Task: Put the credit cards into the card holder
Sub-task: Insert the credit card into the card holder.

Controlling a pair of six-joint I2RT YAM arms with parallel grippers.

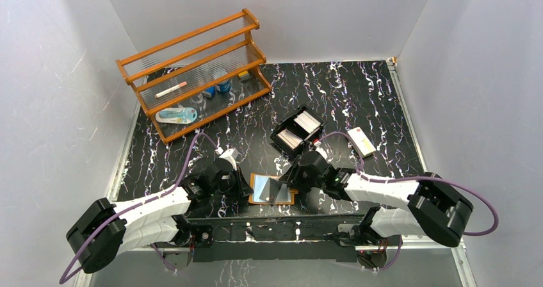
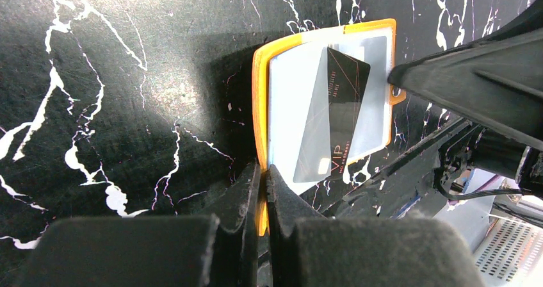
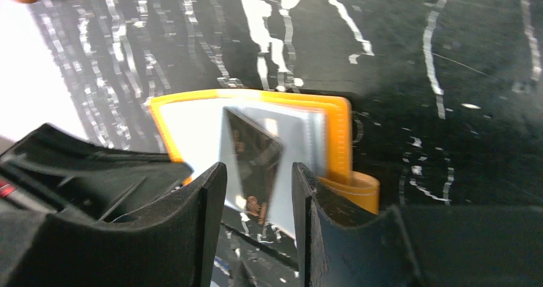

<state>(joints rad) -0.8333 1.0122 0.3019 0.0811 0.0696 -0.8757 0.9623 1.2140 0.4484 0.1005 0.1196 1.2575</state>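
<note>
The orange-tan card holder (image 1: 261, 191) lies open on the black marbled table between my arms, clear sleeves up. A dark card (image 2: 346, 101) marked VIP lies tilted across the sleeves, its near half greyed as if under clear plastic. My left gripper (image 2: 263, 184) is shut on the holder's orange left edge (image 2: 258, 107). My right gripper (image 3: 257, 194) is open just above the holder's far edge, and the dark card (image 3: 253, 159) shows between its fingers, untouched. Pale credit cards (image 1: 308, 121) stand edge-on in the black tray (image 1: 282, 133) behind.
A cream oblong box (image 1: 362, 141) lies right of the tray. A wooden shelf rack (image 1: 195, 69) with small items stands at the back left. The right arm's gripper body (image 2: 474, 88) sits close over the holder's right edge. White walls enclose the table.
</note>
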